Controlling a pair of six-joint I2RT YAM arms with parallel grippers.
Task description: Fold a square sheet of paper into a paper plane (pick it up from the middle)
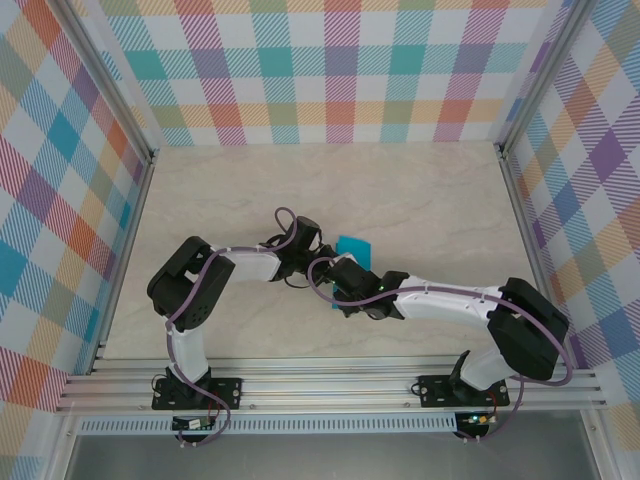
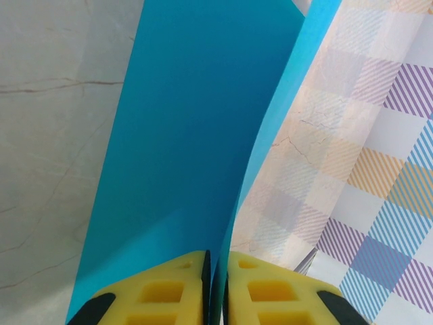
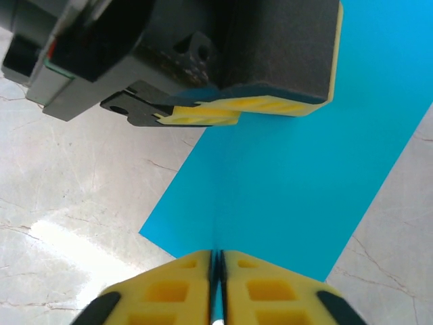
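The square sheet of paper (image 2: 189, 135) is teal-blue and bent upward along its middle, held off the table. My left gripper (image 2: 215, 271) is shut on one stretch of that raised middle, the paper rising between its yellow pads. My right gripper (image 3: 218, 261) is shut on the same ridge, with the sheet (image 3: 304, 189) spreading flat beyond it. The left gripper (image 3: 257, 108) clamps the paper's far side in the right wrist view. From above, both grippers, left (image 1: 318, 248) and right (image 1: 345, 265), meet at the paper (image 1: 355, 245) near the table's centre.
The pale marble tabletop (image 1: 420, 200) lies open behind and around the arms. Checked colourful walls (image 1: 340, 70) close in the back and both sides, with metal rails (image 1: 330, 385) along the near edge.
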